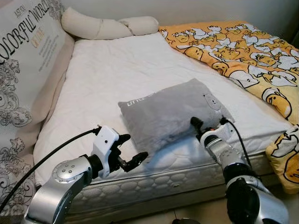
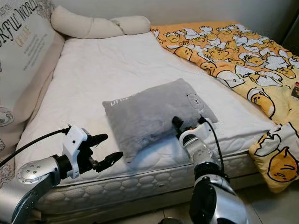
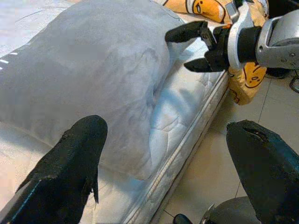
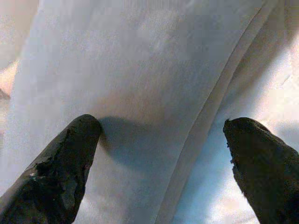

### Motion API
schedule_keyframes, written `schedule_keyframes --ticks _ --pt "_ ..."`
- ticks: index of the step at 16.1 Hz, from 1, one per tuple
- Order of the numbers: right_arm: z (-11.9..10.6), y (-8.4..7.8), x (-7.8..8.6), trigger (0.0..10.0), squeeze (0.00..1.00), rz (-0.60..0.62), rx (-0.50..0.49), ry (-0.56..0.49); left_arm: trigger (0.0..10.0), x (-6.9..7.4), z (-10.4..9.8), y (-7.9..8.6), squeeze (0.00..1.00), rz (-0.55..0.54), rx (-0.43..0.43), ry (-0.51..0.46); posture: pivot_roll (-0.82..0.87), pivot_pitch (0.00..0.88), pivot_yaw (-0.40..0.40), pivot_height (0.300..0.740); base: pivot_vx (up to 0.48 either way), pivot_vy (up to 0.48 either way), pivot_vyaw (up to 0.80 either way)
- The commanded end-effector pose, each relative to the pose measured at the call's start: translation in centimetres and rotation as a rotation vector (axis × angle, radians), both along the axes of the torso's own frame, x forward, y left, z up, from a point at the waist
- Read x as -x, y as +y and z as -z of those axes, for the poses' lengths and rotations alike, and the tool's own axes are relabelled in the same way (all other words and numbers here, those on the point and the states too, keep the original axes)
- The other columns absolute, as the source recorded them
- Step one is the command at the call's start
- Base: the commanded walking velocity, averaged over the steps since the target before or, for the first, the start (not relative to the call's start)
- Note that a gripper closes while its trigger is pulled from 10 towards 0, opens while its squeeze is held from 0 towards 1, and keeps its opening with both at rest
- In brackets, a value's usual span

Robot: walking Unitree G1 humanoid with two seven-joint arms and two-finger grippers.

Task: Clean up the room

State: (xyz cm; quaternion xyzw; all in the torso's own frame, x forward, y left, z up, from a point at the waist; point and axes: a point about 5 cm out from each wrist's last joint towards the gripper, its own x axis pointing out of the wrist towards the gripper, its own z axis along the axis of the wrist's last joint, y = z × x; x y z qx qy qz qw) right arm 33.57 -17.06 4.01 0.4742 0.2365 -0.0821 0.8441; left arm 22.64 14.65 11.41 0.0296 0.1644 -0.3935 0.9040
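Grey pillow [image 1: 173,114]: we find it lying flat near the front edge of the mattress [image 1: 117,74], one corner close to the rim, small white lettering along its upper side.
Left gripper [image 1: 131,151]: we see it over the front edge of the mattress, just beside the pillow's near left corner, its two black fingers spread apart and holding nothing.
Right gripper [image 1: 205,125]: we place it at the pillow's near right edge; in the right wrist view its fingers [image 4: 60,163] stand wide apart with one tip against the grey fabric, not clamped.
Bedding: we note a yellow cartoon-print blanket [image 1: 243,51] bunched along the bed's right side and hanging over the corner.
Head end: we note a long cream bolster [image 1: 107,25] across the top.
Left side: a printed cushion panel [image 1: 28,56] leans against the bed.
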Motion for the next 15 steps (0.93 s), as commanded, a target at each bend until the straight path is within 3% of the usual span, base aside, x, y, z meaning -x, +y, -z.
schedule_keyframes --ticks 1,6,8,12,13,14,15 --pt "-0.8 0.0 -0.6 10.0 0.0 0.017 -0.033 -0.027 10.0 0.1 -0.3 -0.1 0.0 0.008 -0.016 -0.009 -0.05 0.0 0.017 0.74 0.0 0.0 0.0" --pt "-0.7 1.7 -0.9 10.0 0.0 -0.083 -0.035 0.015 10.0 0.3 -0.7 0.3 0.0 0.005 -0.056 -0.023 -0.03 0.03 0.024 0.74 0.0 0.0 0.0" --pt "-1.1 3.2 -1.2 10.0 0.0 -0.145 -0.11 -0.004 10.0 0.6 -0.9 0.6 0.0 -0.003 -0.069 -0.027 -0.02 0.042 0.023 0.74 0.0 0.0 0.0" --pt "-1.4 4.0 -1.3 10.0 0.0 -0.163 -0.154 -0.014 10.0 0.6 -0.9 0.5 0.0 -0.015 -0.07 -0.033 -0.01 0.042 0.007 0.74 0.0 0.0 0.0" --pt "-1.4 4.0 -1.3 3.0 0.0 -0.164 -0.153 -0.014 10.0 0.6 -0.9 0.5 0.0 -0.015 -0.07 -0.033 -0.01 0.037 0.006 0.74 0.0 0.0 0.0" --pt "-1.4 4.0 -1.3 0.0 0.0 -0.165 -0.153 -0.013 10.0 0.5 -0.9 0.5 0.0 -0.016 -0.07 -0.034 -0.02 0.035 0.005 0.74 0.0 0.0 0.0" --pt "-1.4 4.0 -1.3 0.0 0.0 -0.165 -0.153 -0.013 10.0 0.5 -0.9 0.4 0.0 -0.017 -0.07 -0.035 -0.02 0.035 0.005 0.74 0.0 0.0 0.0"
